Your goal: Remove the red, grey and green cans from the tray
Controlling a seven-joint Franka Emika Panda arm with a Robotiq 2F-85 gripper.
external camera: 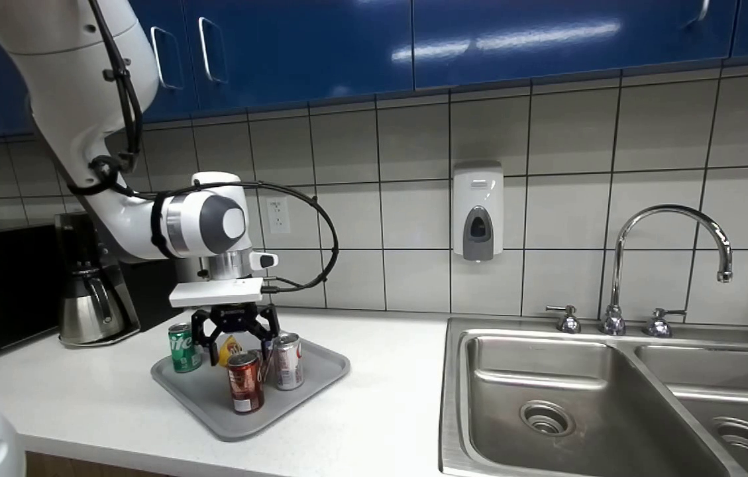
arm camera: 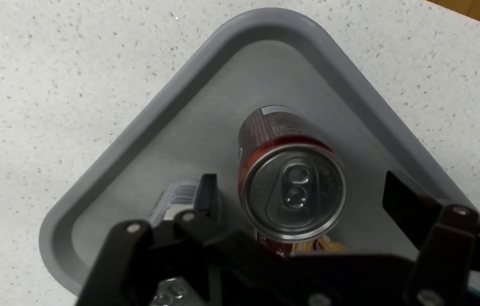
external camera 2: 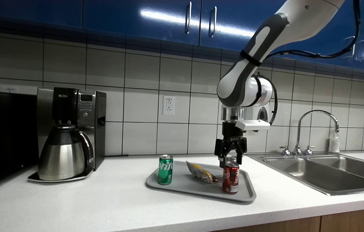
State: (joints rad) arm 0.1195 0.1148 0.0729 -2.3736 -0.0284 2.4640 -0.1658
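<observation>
A red can stands upright near a corner of the grey tray; it also shows in an exterior view and the wrist view. My gripper is open and empty just above it. In the wrist view the fingers are on either side of the can's top, with gaps on both sides. A silver-grey can stands close beside one finger; it is partly hidden by the gripper in the wrist view. A green can stands at the tray's other end, also in an exterior view.
A yellow snack bag lies on the tray between the green and red cans. A coffee maker stands on the white counter. A steel sink with a faucet is on the tray's other side.
</observation>
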